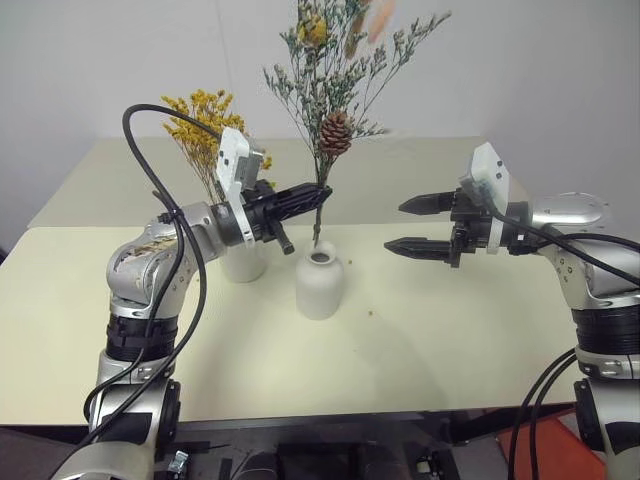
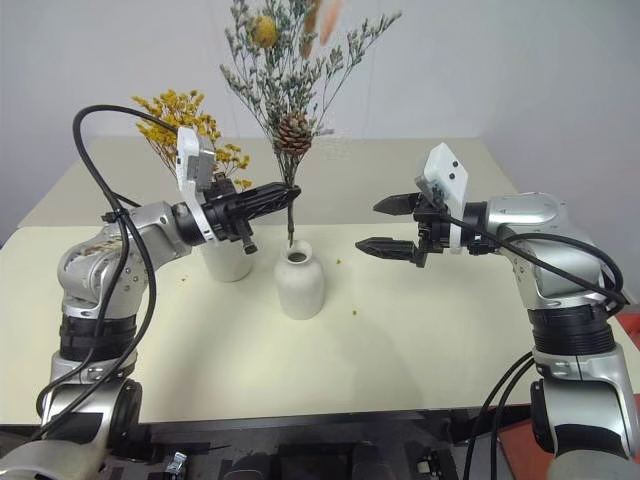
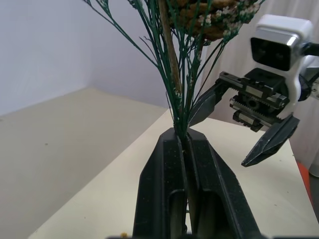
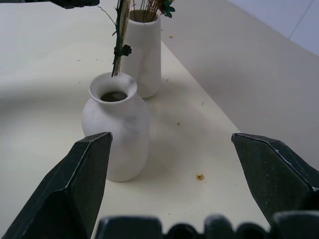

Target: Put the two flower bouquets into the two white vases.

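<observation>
Head view, left gripper (image 1: 318, 193): clamped on stems of grey-green bouquet (image 1: 335, 75), stem ends just above mouth of short rounded vase (image 1: 320, 284), not clearly inside.
Head view, right gripper (image 1: 402, 225): jaws wide apart, holding nothing, right of the short vase.
Head view, yellow bouquet (image 1: 205, 125): standing in taller vase (image 1: 243, 262) behind left arm, on cream table (image 1: 420, 340).
Left wrist view: fingers (image 3: 169, 184) pinched on green stems; pine cone (image 3: 202, 17) above.
Right wrist view: open fingers (image 4: 79, 184) frame short vase; stem tips at its rim.
</observation>
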Controlling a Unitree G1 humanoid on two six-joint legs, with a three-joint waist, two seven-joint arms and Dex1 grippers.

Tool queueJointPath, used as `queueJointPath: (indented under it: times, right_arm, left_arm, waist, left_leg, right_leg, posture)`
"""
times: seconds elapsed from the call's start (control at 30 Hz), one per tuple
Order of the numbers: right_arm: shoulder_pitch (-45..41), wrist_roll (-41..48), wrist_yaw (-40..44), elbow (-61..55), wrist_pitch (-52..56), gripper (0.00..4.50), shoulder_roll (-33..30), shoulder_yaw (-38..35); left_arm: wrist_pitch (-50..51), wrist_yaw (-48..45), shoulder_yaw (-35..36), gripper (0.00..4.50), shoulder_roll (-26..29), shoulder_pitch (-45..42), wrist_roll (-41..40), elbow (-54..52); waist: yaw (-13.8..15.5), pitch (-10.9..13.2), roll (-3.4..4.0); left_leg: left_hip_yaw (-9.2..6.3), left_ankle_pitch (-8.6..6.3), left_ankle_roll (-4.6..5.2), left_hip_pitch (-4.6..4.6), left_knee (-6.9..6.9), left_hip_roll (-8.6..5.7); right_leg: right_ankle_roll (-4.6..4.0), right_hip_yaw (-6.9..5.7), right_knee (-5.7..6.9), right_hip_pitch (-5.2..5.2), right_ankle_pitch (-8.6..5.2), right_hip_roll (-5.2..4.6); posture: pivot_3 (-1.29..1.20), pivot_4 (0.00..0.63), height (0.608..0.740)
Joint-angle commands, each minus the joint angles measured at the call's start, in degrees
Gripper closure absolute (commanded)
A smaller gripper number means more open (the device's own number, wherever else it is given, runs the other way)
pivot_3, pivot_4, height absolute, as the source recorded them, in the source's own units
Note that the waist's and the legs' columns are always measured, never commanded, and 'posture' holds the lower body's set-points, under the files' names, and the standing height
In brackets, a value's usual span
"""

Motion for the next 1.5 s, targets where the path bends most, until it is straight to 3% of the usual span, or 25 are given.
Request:
queueJointPath:
  times: [0.03,1.27,1.5]
  right_arm:
    - [-1.58,0.67,0.17,-0.61,-0.97,0.0,-0.27,-1.01]
    - [-2.32,0.78,0.54,-0.17,-1.01,0.0,0.03,-0.76]
    - [-2.33,0.78,0.66,-0.16,-1.14,0.0,0.12,-0.67]
  left_arm:
    - [-2.93,-1.89,0.87,4.45,0.51,0.99,-0.66,-1.82]
    - [-9.86,0.28,-3.61,4.45,-2.08,11.03,4.96,-3.27]
    - [-8.93,-0.21,-3.53,2.57,-1.42,11.21,4.9,-3.17]
  waist:
    - [-0.02,0.0,0.0]
    - [0.07,0.0,0.0]
    - [0.08,0.0,0.0]
  left_leg:
    - [0.0,0.0,0.0,0.0,0.0,0.0]
    - [0.0,0.0,0.01,0.06,0.01,0.02]
    - [0.0,0.0,0.01,0.06,0.01,0.02]
  right_leg:
    - [0.0,0.0,0.0,0.0,0.0,0.01]
    - [0.0,-0.01,-0.01,0.09,0.0,0.01]
    - [0.0,-0.01,-0.03,0.1,0.0,0.01]
  posture:
    - [0.0,0.15,0.74]
    - [0.0,0.15,0.74]
    - [0.0,0.15,0.74]
